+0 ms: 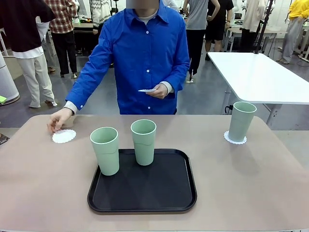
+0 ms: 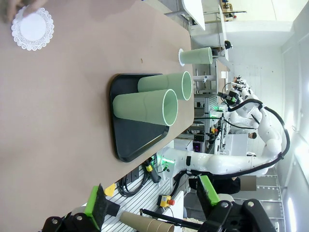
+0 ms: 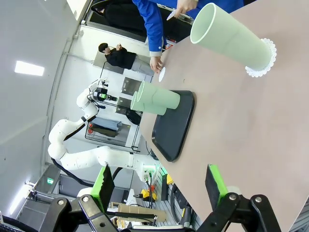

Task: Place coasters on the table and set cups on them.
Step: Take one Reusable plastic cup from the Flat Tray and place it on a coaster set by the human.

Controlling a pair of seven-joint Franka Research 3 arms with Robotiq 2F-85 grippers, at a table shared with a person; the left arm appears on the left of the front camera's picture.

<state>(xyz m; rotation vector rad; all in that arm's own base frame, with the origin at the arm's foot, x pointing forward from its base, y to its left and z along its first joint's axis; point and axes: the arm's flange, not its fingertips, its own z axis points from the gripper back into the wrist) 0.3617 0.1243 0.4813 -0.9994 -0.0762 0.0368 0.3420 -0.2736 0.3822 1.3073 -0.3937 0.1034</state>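
Two mint-green cups (image 1: 105,150) (image 1: 144,141) stand on the black tray (image 1: 164,193) in the middle of the beige table (image 1: 251,179). A third cup (image 1: 241,121) stands on a white coaster (image 1: 235,139) at the far right. The person's hand (image 1: 59,119) rests on a second coaster (image 1: 64,136) at the far left, and the other hand holds a third coaster (image 1: 147,90) in the air. My left gripper (image 2: 152,205) is open above the table's near side, nothing between its green pads. My right gripper (image 3: 161,186) is open too, the cup on its coaster (image 3: 231,38) ahead of it.
A white rectangular table (image 1: 256,72) stands behind at the right. Several people stand in the background. The person in the blue shirt (image 1: 140,53) leans over the far edge. Bare tabletop lies left and right of the tray.
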